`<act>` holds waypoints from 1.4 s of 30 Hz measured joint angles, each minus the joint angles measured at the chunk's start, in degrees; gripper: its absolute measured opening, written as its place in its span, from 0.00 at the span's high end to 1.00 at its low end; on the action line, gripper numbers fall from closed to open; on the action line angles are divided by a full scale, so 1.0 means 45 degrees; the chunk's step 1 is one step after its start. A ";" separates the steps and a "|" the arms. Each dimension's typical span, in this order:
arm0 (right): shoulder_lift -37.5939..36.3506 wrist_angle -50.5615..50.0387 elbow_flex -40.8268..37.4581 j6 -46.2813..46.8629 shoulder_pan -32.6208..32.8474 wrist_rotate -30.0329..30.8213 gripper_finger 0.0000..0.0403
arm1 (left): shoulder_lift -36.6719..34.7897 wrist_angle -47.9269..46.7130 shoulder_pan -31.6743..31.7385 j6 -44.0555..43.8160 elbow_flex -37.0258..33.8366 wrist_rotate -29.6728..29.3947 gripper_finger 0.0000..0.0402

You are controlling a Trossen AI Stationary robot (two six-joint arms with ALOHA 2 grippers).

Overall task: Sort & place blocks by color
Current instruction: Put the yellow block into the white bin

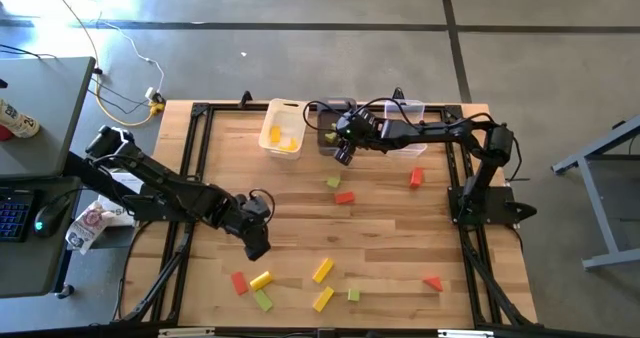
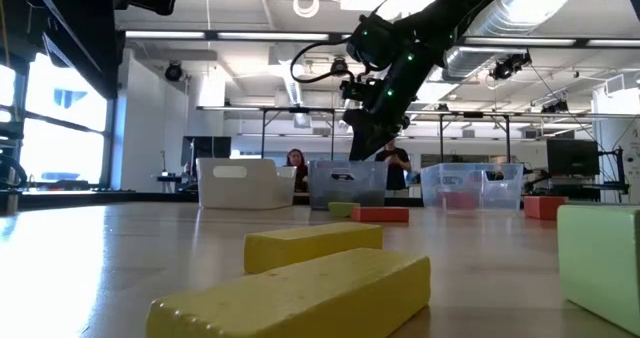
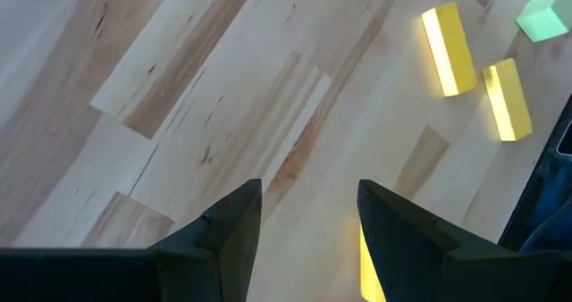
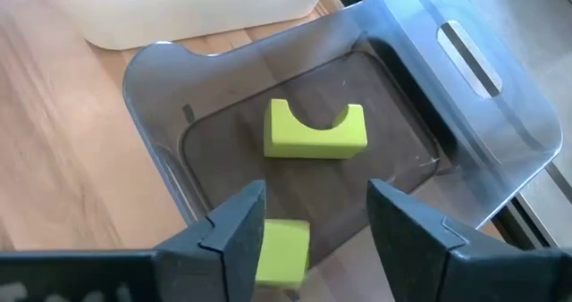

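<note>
My right gripper (image 4: 313, 239) hangs open over the grey bin (image 1: 335, 136) at the table's far side. A green arch block (image 4: 315, 130) lies on the bin's floor. A small green block (image 4: 281, 248) shows below the gap between the fingers, close to one of them. My left gripper (image 3: 308, 239) is open above bare wood at the near left, also seen from above (image 1: 258, 243). Two yellow blocks (image 3: 449, 50) (image 3: 508, 98) lie beyond it, and a sliver of another yellow block (image 3: 371, 271) shows beside one finger. Red, yellow and green blocks lie scattered on the table. My right gripper's fingers stand wider apart than the small green block (image 4: 284, 235). The block is clear of one finger (image 4: 402, 226), and I cannot tell whether it touches the other. My left gripper touches nothing.
A white bin (image 1: 282, 128) with yellow blocks stands left of the grey one, and a clear bin (image 1: 415, 118) stands to its right. Loose blocks cluster near the front edge (image 1: 322, 269) and mid-table (image 1: 344, 197). People show far behind the table in the low view.
</note>
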 joint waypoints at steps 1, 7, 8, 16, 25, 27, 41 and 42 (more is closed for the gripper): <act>0.0000 0.0000 0.0000 0.0000 0.0000 0.0000 0.54 | 0.0000 0.0000 -0.0027 -0.0001 0.0000 -0.0022 0.57; -0.0084 -0.0196 0.0000 0.0000 0.0010 0.0002 0.56 | 0.0000 -0.0061 -0.0124 -0.0426 0.0000 0.0020 0.57; -0.0166 -0.0278 0.0000 0.0004 0.0010 -0.0005 0.57 | 0.0000 -0.0179 -0.0124 -0.0695 0.0000 0.0140 0.57; -0.0811 -0.0665 0.0000 0.0000 0.0024 0.0021 0.62 | 0.0272 -0.1277 -0.0249 -0.2763 0.0000 0.0911 0.57; -0.0933 -0.0900 0.0000 0.0001 0.0236 -0.0063 0.63 | 0.0732 0.0518 -0.1008 -0.3532 0.0000 0.1365 0.57; -0.0933 -0.0913 0.0000 0.0005 0.0305 -0.0063 0.63 | 0.0749 0.0850 -0.1183 -0.3624 -0.0005 0.1356 0.57; -0.0933 -0.1237 0.0000 0.0335 0.0534 -0.0035 0.63 | 0.1861 0.2513 -0.2260 -0.4468 0.0011 0.1250 0.57; -0.0933 -0.1242 0.0000 0.0358 0.0534 -0.0058 0.63 | 0.2000 0.2569 -0.2353 -0.4565 0.0013 0.1253 0.57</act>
